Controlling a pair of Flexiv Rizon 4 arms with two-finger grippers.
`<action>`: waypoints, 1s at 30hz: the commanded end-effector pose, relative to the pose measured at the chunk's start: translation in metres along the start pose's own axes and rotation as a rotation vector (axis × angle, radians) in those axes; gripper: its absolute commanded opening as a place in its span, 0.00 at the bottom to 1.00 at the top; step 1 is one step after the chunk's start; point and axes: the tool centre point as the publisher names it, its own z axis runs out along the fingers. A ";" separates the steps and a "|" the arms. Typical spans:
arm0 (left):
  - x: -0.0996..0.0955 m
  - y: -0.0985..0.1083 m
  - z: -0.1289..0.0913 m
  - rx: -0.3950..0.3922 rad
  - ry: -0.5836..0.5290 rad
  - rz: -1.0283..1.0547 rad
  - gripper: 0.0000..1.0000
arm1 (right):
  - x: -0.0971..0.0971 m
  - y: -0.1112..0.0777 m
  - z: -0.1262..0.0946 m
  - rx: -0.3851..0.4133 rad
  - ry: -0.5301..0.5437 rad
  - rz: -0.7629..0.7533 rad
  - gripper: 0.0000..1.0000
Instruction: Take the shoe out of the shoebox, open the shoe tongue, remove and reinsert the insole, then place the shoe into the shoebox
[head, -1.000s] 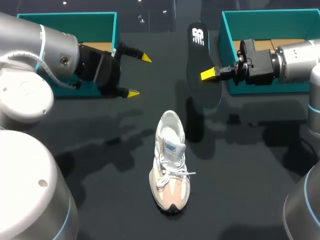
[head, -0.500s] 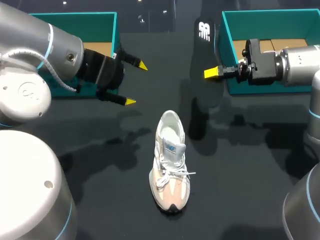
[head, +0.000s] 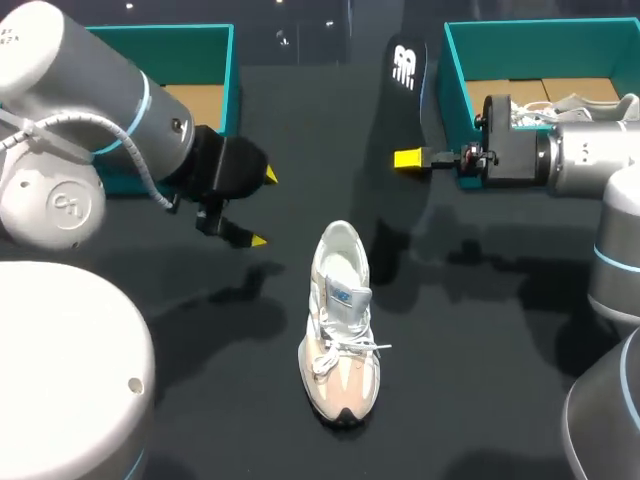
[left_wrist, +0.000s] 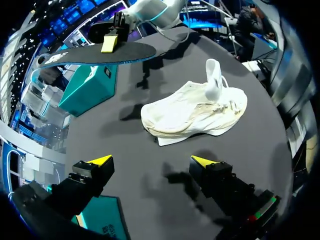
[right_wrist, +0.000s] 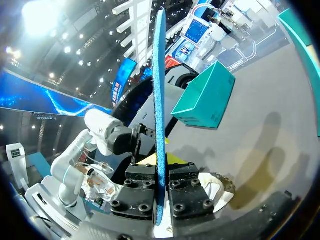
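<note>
Shoe: white and cream, laced, standing on its sole just below the middle of the head frame, toe pointing toward the bottom edge. It is sitting on the black table, outside both boxes. In the left wrist view the shoe is lying ahead of the open fingers, its tongue sticking straight up.

Insole: black, lifted clear of the table and hanging in the upper middle of the head frame, to the upper right of the shoe and well apart from it. Seen edge-on in the right wrist view (a thin blue strip), the insole is rising upright between the two fingers.

Right gripper: coming in from the right edge, fingers pinching the insole from both sides; the right gripper is clamping it near the middle.

Left gripper: hanging at the middle left, fingers spread wide and holding nothing. The left gripper is showing bare table between its yellow tips.

Left shoebox: teal, sitting at the upper left.

Right shoebox: teal, sitting at the upper right, behind the right arm.
</note>
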 end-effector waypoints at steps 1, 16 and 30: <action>-0.003 -0.004 0.024 -0.173 0.084 -0.095 1.00 | -0.008 -0.003 0.010 0.007 0.020 -0.009 0.00; 0.011 0.000 0.046 -0.126 0.126 -0.115 1.00 | -0.019 -0.024 0.021 0.005 0.088 -0.011 0.00; 0.027 -0.002 0.074 -0.068 0.134 -0.034 1.00 | -0.031 -0.033 0.052 -0.012 0.097 -0.030 0.00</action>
